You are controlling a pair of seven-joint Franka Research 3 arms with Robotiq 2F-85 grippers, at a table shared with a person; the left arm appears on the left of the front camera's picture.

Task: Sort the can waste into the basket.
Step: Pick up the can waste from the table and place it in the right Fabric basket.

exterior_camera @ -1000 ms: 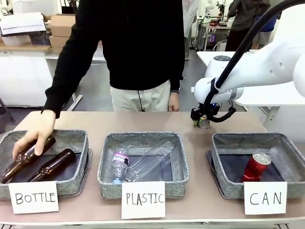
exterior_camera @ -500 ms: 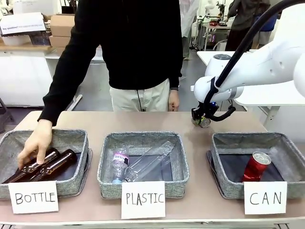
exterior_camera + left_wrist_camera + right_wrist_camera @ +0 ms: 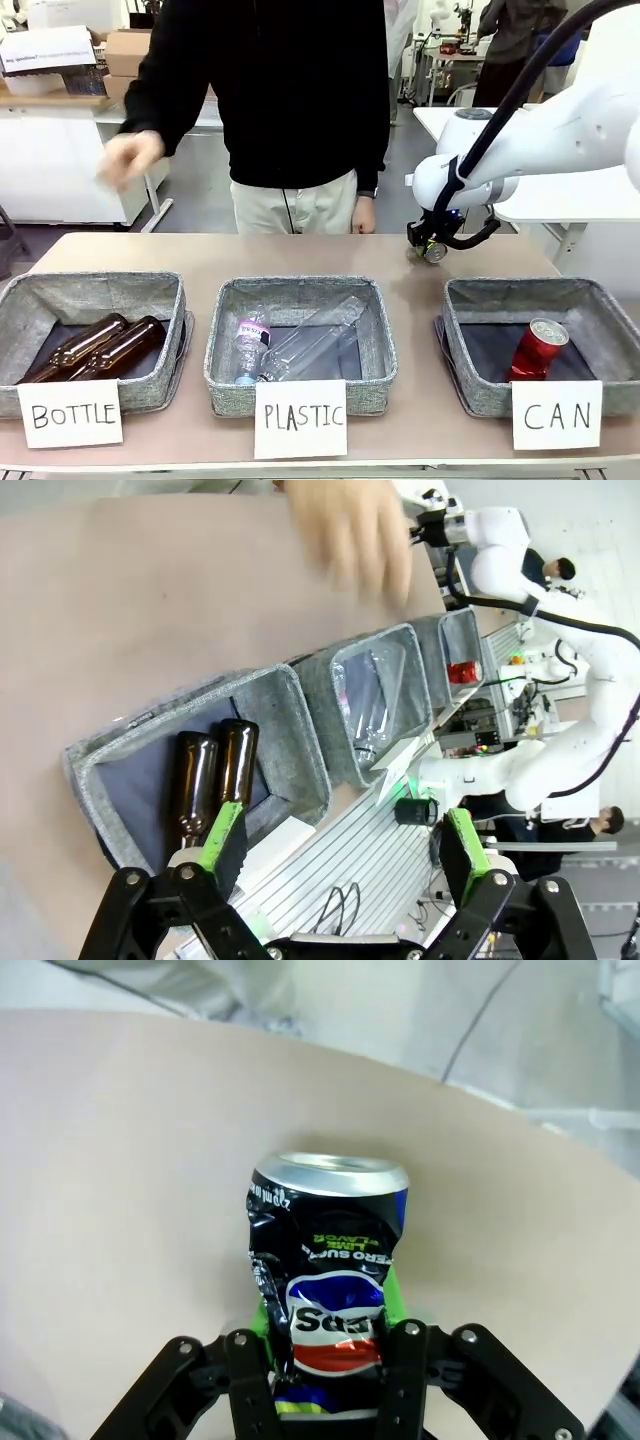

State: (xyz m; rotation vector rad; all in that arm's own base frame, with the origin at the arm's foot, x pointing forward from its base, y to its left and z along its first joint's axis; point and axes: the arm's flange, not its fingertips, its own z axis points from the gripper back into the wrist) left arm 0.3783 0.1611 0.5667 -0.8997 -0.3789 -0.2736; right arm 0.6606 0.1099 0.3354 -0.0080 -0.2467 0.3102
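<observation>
CAN card (image 3: 556,414): white, hand-lettered, on the near wall of the right-hand basket; the landmark for the lines below
Basket (image 3: 468,385): grey woven, dark lining, directly behind the CAN card
Red can (image 3: 535,350): inside that basket, leaning with its silver top tilted up and to the right
PLASTIC basket (image 3: 225,372): left of the CAN card, holds clear plastic bottles (image 3: 305,345)
BOTTLE basket (image 3: 160,375): farthest left of the CAN card, two brown bottles (image 3: 95,350) lying side by side in it
Left gripper (image 3: 340,845): fingers spread wide, nothing between them; it hangs above the BOTTLE basket's end of the row, looking along the baskets
Right gripper (image 3: 432,249): beyond the CAN card's basket and a little left of it, above the bare tabletop (image 3: 330,255); the arm reaches in from the right with the wrist bent downward
Crushed can (image 3: 328,1250): dark blue, dented, silver top pointing away from the wrist; pinched between the right gripper's green pads (image 3: 268,1312), clear of the table
Person's hand (image 3: 128,158): far side, well left of the CAN card, raised above the table, blurred
Person's other hand (image 3: 364,213): hanging at the table's far edge
</observation>
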